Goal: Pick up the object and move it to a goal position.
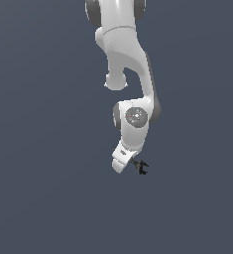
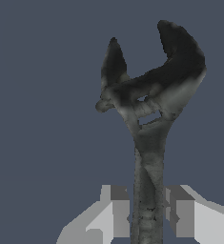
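Note:
The object (image 2: 149,119) is a dark grey-black wrench-like tool with a slender handle and a forked head. In the wrist view its handle runs between my gripper's (image 2: 148,212) two grey fingertips (image 2: 119,212), which are shut on it, and the forked head sticks out past them. In the exterior view the object (image 1: 141,166) shows as a small black shape poking out beside the white hand, with my gripper (image 1: 134,162) at the lower end of the arm. No goal marker shows in either view.
The white arm (image 1: 125,59) reaches down from the top of the exterior view. Around it is only a plain, even dark blue-grey background with no other objects.

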Robot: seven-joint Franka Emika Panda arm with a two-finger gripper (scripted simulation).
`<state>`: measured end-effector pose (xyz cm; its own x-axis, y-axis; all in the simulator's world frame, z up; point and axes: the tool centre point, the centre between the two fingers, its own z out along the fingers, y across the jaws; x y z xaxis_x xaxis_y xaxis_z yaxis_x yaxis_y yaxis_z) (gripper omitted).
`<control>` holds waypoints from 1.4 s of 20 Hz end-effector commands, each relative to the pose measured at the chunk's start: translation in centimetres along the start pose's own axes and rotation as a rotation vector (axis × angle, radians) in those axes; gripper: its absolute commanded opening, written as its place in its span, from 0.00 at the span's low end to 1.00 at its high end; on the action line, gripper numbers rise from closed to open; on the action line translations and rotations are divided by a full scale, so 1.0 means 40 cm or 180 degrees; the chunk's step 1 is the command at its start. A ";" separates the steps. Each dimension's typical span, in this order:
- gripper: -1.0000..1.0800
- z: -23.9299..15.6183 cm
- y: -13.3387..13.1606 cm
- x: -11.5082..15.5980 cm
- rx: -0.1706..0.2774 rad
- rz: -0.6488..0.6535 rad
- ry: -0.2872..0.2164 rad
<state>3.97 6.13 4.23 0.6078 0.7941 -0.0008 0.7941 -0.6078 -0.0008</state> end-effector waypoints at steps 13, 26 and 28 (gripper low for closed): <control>0.00 -0.353 -0.040 -0.055 -0.0007 -0.0002 -0.0002; 0.00 -0.748 -0.083 -0.112 -0.0001 -0.0004 0.0004; 0.00 -0.806 -0.088 -0.120 -0.0001 -0.0004 0.0004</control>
<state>-1.36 4.54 34.70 0.6070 0.7947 0.0005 0.7947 -0.6070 0.0004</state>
